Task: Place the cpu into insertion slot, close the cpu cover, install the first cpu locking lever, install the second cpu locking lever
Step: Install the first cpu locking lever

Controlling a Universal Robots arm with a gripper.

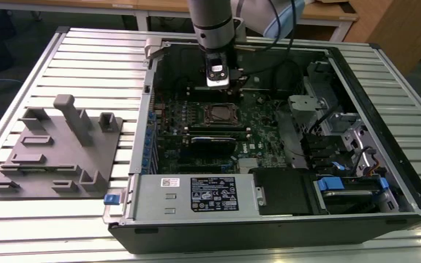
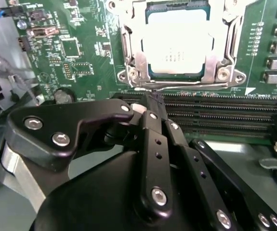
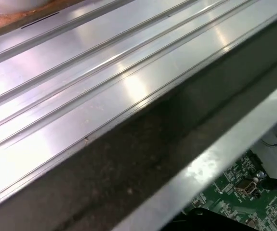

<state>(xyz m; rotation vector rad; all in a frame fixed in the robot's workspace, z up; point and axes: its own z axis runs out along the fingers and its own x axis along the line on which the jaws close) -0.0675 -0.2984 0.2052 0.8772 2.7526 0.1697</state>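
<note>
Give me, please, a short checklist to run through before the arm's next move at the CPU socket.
1. cpu seated in the insertion slot: ok.
2. cpu cover lowered over the chip: ok.
3. Locking lever along the socket's near edge lying flat: ok; fully latched: cannot tell.
4. gripper holding nothing, fingers together: ok.
5. Fingertips clear of the memory slots: cannot tell.

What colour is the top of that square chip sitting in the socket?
Dull silver-grey metal. The cpu shows best in the second wrist view.
</note>
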